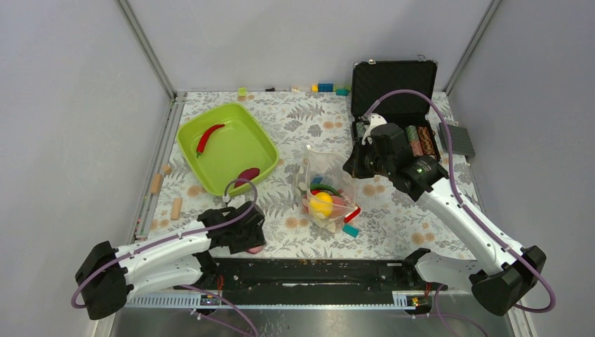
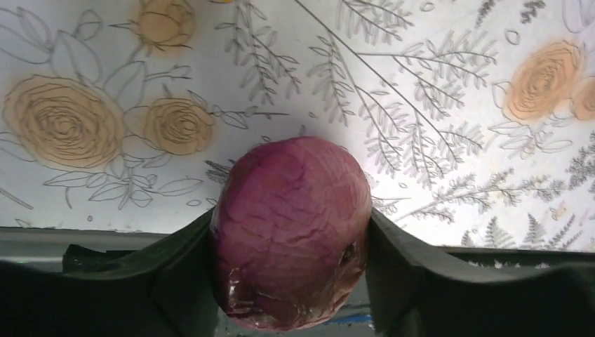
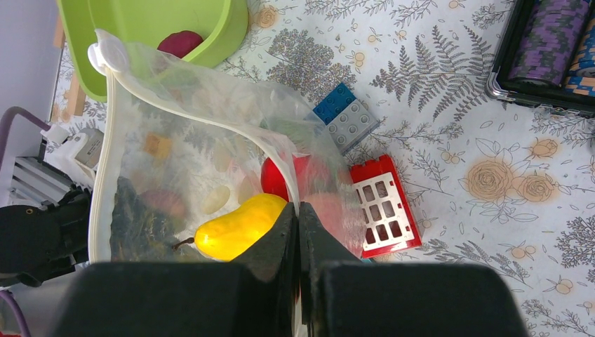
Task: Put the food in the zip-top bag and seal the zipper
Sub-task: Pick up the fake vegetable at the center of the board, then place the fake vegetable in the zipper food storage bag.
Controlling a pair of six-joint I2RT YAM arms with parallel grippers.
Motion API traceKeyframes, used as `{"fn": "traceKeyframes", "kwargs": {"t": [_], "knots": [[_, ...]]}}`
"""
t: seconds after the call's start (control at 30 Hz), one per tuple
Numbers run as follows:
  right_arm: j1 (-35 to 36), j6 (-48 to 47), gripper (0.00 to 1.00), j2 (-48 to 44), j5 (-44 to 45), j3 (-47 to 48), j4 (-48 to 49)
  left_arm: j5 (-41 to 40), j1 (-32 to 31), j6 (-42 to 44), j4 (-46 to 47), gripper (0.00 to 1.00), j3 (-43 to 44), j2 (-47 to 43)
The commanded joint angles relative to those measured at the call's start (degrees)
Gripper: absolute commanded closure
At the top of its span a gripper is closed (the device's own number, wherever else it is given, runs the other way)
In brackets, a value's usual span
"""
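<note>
One purple onion, clamped by left gripper; one zip-top bag, mouth edge pinched by closed right gripper; one yellow pear inside; one red chili in green tub.

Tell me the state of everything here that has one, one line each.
bag: mouth open, unsealed, pear inside
right gripper: shut on the bag's edge
left gripper: closed on the onion
onion: gripped from both sides, outside the bag
black case: lid open
green tub: upright, chili inside
</note>
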Motion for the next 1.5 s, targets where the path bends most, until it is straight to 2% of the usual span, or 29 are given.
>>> {"fn": "traceKeyframes", "kwargs": {"t": [0.0, 0.07, 0.1, 0.2, 0.3, 0.4, 0.47, 0.63, 0.7, 0.73, 0.77, 0.83, 0.87, 0.97, 1.13, 1.2, 1.3, 1.37, 1.47], "knots": [[-0.4, -0.8, 1.0, -1.2, 0.4, 0.0, 1.6, 3.4, 0.2, 2.5, 4.3, 0.57, 4.1, 0.0], [-0.4, -0.9, 1.0, -1.2, 0.2, 0.2, 1.6, 3.7, 0.2, 4.4, 3.3, 0.68, 6.8, -0.1], [-0.4, -1.0, 1.0, -1.2, 0.2, 0.1, 1.6, 3.1, 0.2, 5.5, 1.3, 0.71, 9.4, 0.0], [-0.4, -1.0, 1.0, -1.6, 0.1, -0.1, 1.7, -2.9, 0.2, 9.8, -3.7, 0.72, 20.7, -0.5], [-0.4, -0.8, 1.0, -1.6, -0.6, -0.7, 2.3, -7.1, 0.2, 16.0, 3.2, 0.71, 29.3, -0.5], [-0.4, -0.8, 1.0, -1.6, -1.7, -0.8, 2.4, -1.5, 0.2, 25.3, 17.1, 0.71, 36.9, 2.4], [-0.4, -0.9, 1.0, -2.1, -2.1, -1.0, 2.4, 4.8, 0.2, 29.5, 21.6, 0.7, 42.3, 6.7], [-0.4, -1.1, 1.0, -3.4, -1.0, -1.6, 2.4, 12.6, 0.2, 33.5, 17.4, 0.68, 57.0, 21.1], [-0.4, -1.2, 0.99, -3.6, -0.6, -1.7, 2.4, 14.8, 0.2, 34.4, 16.0, 0.64, 60.4, 24.4], [-0.4, -1.2, 0.99, -3.7, -0.4, -1.6, 2.4, 15.8, 0.2, 34.9, 15.2, 0.58, 61.5, 25.5], [-0.4, -1.3, 0.99, -3.7, -0.2, -1.7, 2.4, 16.8, 0.2, 35.5, 14.6, 0.49, 62.3, 26.3], [-0.4, -1.5, 0.99, -3.6, 0.1, -1.6, 2.4, 17.9, 0.2, 36.0, 14.0, 0.15, 62.9, 27.0], [-0.4, -1.6, 0.98, -3.5, 0.2, -1.6, 2.4, 18.0, 0.2, 36.4, 13.9, 0.03, 62.8, 27.0], [-0.4, -2.0, 0.96, -3.4, 0.9, -1.3, 1.9, 15.6, 0.2, 37.1, 12.2, 0.01, 62.9, 26.5], [-0.4, -2.2, 0.96, -3.6, 1.8, -1.3, 1.8, 6.2, 0.6, 39.0, 9.5, 0.01, 63.8, 23.6], [-0.4, -2.5, 0.96, -3.5, 1.8, -1.3, 1.7, 2.7, 2.8, 39.0, 8.7, 0.01, 64.1, 22.5], [-0.4, -3.0, 0.96, -3.2, 1.7, -1.3, 1.7, 1.9, 10.6, 38.6, 8.9, 0.01, 62.0, 22.0], [-0.5, -3.1, 0.96, -3.0, 1.8, -1.3, 1.4, 0.9, 17.9, 38.9, 10.5, 0.01, 59.2, 22.6], [-0.5, -3.2, 0.96, -2.7, 1.6, -1.2, 1.4, 3.9, 30.5, 42.1, 15.3, 0.01, 54.7, 25.5]]}}
